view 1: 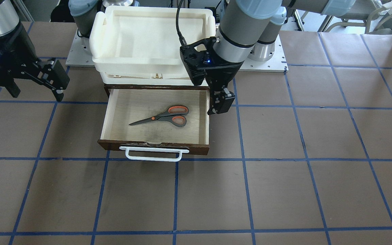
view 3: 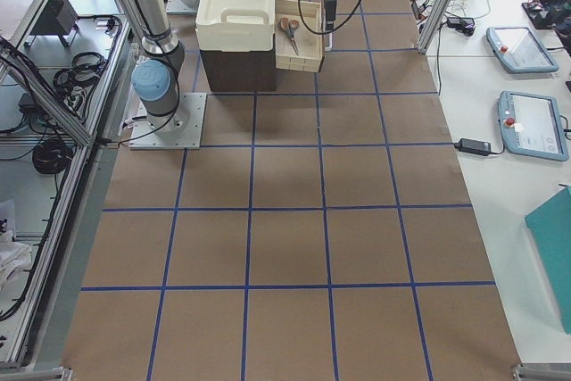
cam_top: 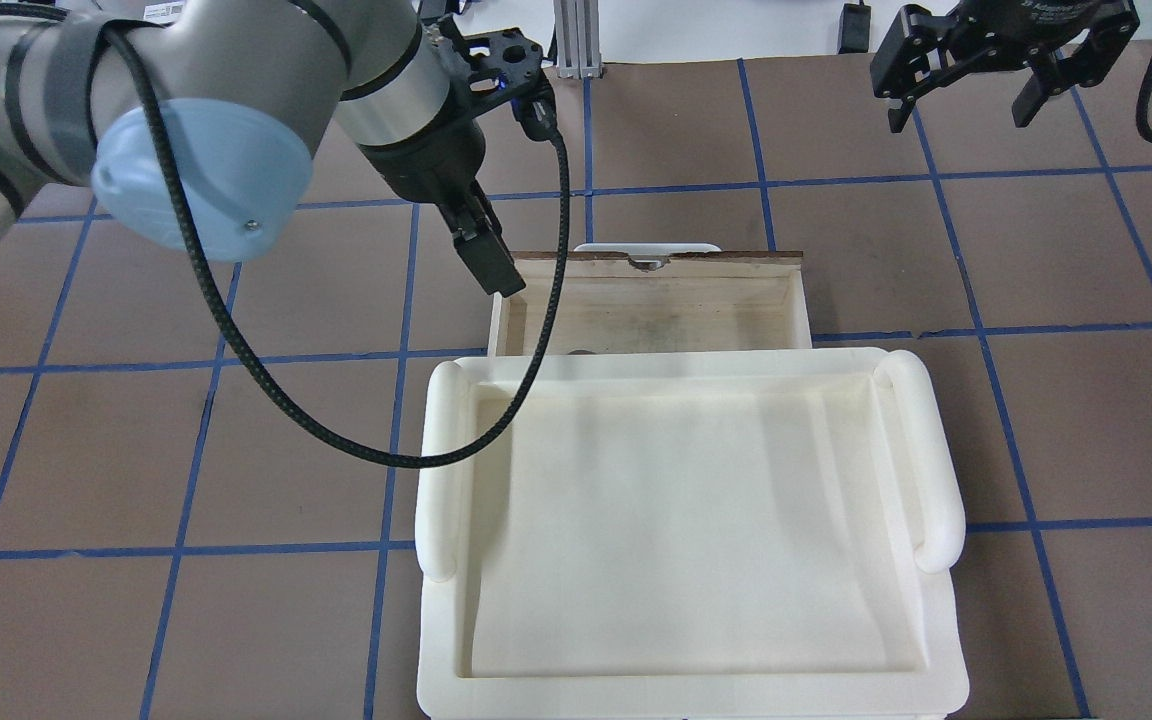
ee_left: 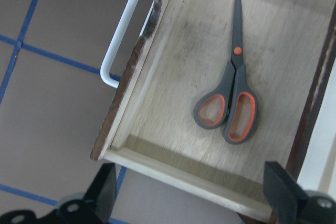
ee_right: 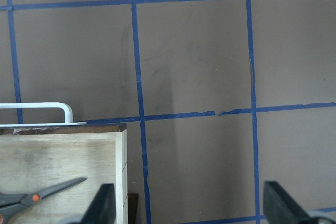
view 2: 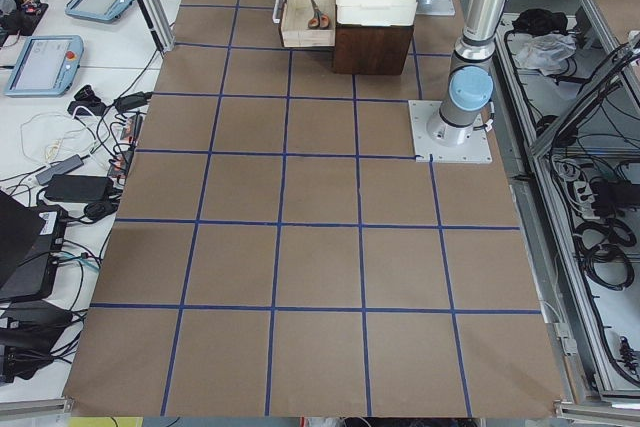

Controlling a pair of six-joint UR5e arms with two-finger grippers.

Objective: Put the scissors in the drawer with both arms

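Closest to the lens in the left wrist view are the black fingertips [ee_left: 281, 184] of the left gripper [ee_left: 195, 190], spread wide with nothing between them. Beyond them the scissors [ee_left: 236, 77] lie flat on the pale floor of the drawer [view 1: 114, 144], blades together, touched by neither arm.

In the front-facing view the drawer stands pulled out from under the cream-white tray [view 1: 97, 37], its white bar handle [view 1: 153, 158] at 6 o'clock. The scissors sit near the middle of the floor, tips toward 8 o'clock and orange-lined handles toward 2 o'clock, apart from every wall. The left gripper hangs at the drawer's 3 o'clock, just outside its side wall and above it. The right gripper [view 1: 36, 92] hovers well apart at 9 to 10 o'clock, its fingers likewise wide and holding nothing, with only taped table and the drawer's corner below it in its wrist view.

The placing looks finished; what seems to remain is shutting the drawer, if the task asks for that. That would call for one gripper to come round to the front panel at 6 o'clock and push squarely toward 12, near the middle so the drawer does not skew. The left gripper should first clear the side wall.
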